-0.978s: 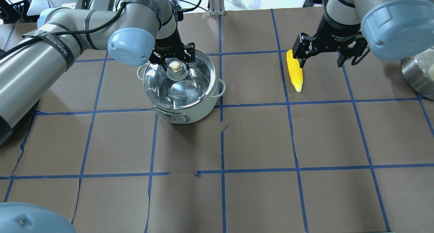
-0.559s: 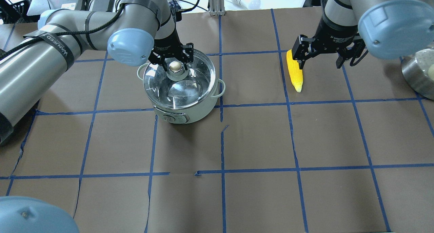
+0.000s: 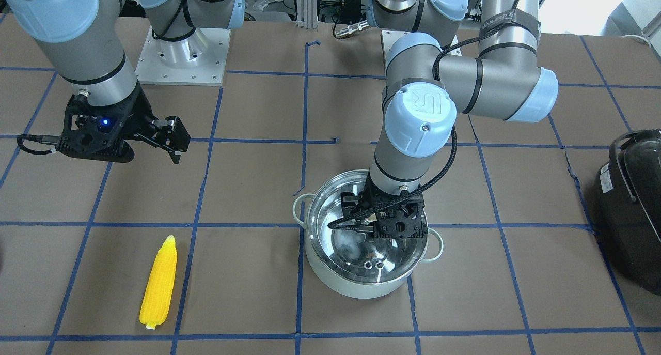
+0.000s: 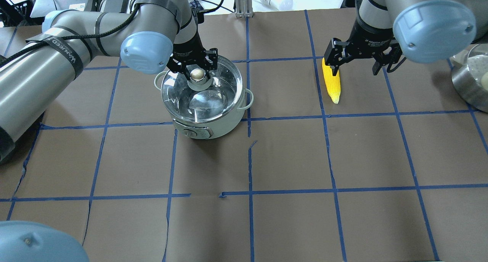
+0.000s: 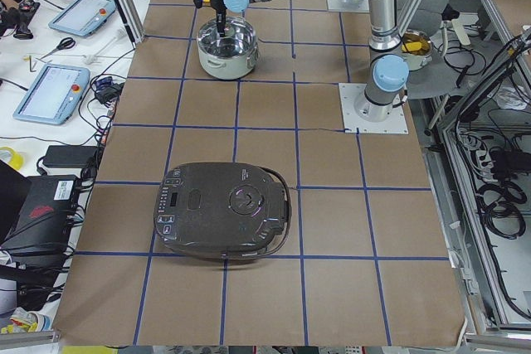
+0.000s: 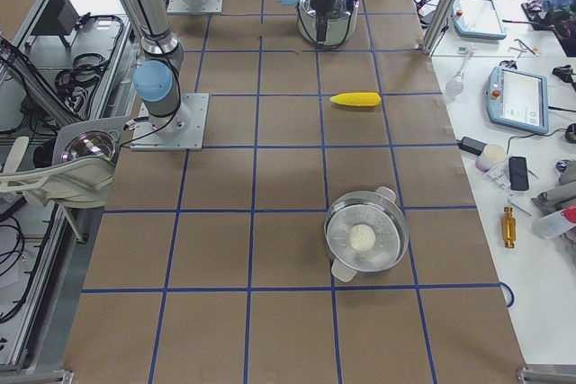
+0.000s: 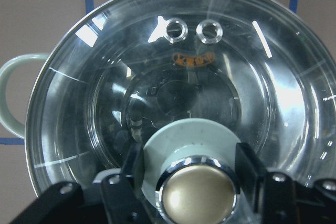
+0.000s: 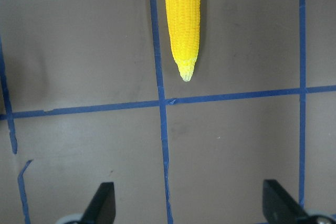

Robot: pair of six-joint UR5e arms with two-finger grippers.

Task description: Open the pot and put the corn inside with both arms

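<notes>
The pale-green pot (image 4: 207, 125) stands left of centre with its glass lid (image 4: 202, 96) on. My left gripper (image 4: 195, 69) is down on the lid; its fingers (image 7: 134, 174) press on both sides of the pale collar under the brass knob (image 7: 197, 198). The pot also shows in the front view (image 3: 356, 288). The yellow corn (image 4: 331, 81) lies flat on the paper at the right, its point toward the robot. My right gripper (image 4: 356, 63) hangs open and empty above the table, just right of the corn's thick end. The right wrist view shows the corn (image 8: 182, 14) ahead of the open fingertips (image 8: 105, 203).
A black appliance (image 3: 632, 210) sits at the table's end on my left. A steel bowl (image 4: 469, 84) holding a white ball stands at the right edge, close to my right arm. Blue tape lines grid the brown paper.
My right gripper has come down a little, nearer the corn's thick end. My left gripper stays at the knob; the lid has not risen.
</notes>
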